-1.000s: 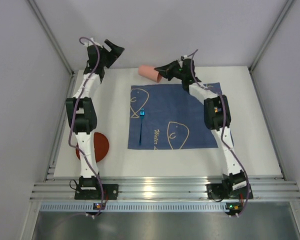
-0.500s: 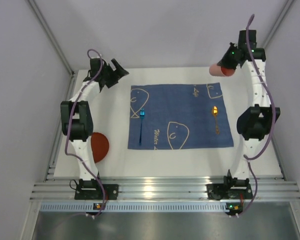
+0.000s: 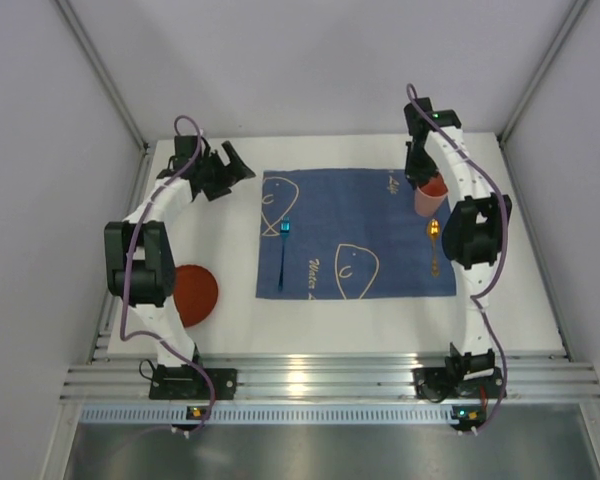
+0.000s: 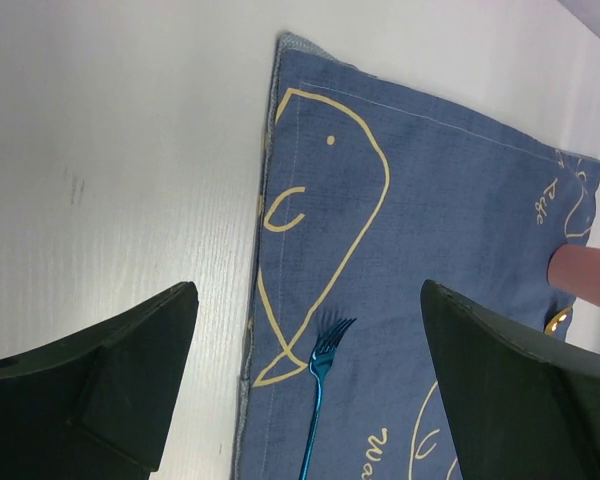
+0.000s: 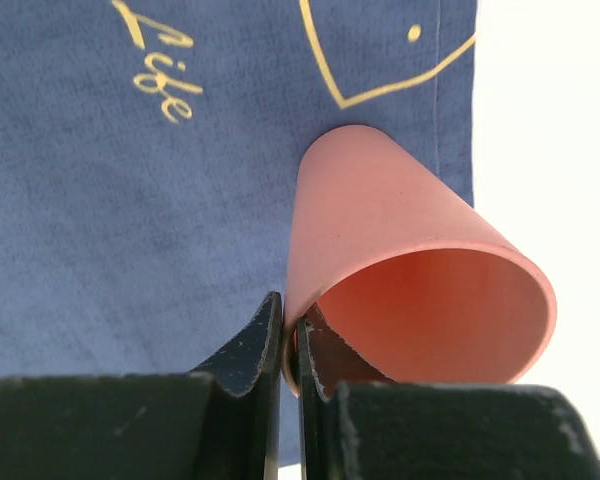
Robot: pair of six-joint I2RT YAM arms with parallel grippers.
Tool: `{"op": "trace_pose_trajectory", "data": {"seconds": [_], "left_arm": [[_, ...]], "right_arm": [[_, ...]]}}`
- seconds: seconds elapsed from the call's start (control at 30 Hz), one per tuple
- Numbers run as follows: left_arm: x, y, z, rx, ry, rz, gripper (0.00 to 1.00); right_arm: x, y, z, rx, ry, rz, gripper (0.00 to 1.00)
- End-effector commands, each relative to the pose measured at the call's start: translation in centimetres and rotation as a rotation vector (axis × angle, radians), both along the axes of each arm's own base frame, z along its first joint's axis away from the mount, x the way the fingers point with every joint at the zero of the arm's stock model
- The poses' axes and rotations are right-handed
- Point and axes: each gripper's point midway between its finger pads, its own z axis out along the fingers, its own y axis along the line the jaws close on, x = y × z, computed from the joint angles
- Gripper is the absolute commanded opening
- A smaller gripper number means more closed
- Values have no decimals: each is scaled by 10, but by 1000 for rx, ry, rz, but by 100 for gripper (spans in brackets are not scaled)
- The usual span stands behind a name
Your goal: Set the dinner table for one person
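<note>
The white dinner table [image 3: 520, 290] carries a dark blue mat [image 3: 350, 215] with gold drawings. My right gripper [image 3: 421, 176] is shut on the rim of a pink cup [image 3: 429, 198], holding it upright at the mat's far right corner. In the right wrist view the fingers pinch the cup [image 5: 400, 250] wall at the gripper [image 5: 291, 345], one finger inside. I cannot tell whether its base touches the mat [image 5: 130, 200]. A blue fork [image 3: 283, 248] lies on the mat's left part and a gold spoon [image 3: 434, 245] on its right. My left gripper [image 3: 230, 166] is open and empty, off the mat's far left corner.
A red plate [image 3: 195, 290] lies on the table near the left arm, left of the mat. The left wrist view shows the fork [image 4: 318, 405] between the open fingers [image 4: 100, 380], with the cup [image 4: 585, 275] at the right edge. Grey walls and aluminium rails enclose the table.
My right arm carried the pink cup from beyond the mat's far left, high over the far right, then down to the mat's far right corner. The left arm moved sideways and down.
</note>
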Motion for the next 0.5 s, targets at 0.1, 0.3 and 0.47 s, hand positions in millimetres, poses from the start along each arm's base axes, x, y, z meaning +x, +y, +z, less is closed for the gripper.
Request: {"op": "trace_pose_trajectory", "data": {"seconds": [0.1, 0.3, 0.47], "left_arm": [[-13, 4, 27, 56, -55, -24, 98], [-17, 5, 28, 66, -44, -31, 98], [-16, 10, 26, 91, -28, -9, 98]], "right_arm": [[19, -22, 32, -139, -102, -26, 0], [32, -18, 32, -92, -141, -32, 0], [30, 4, 11, 28, -138, -16, 0]]}}
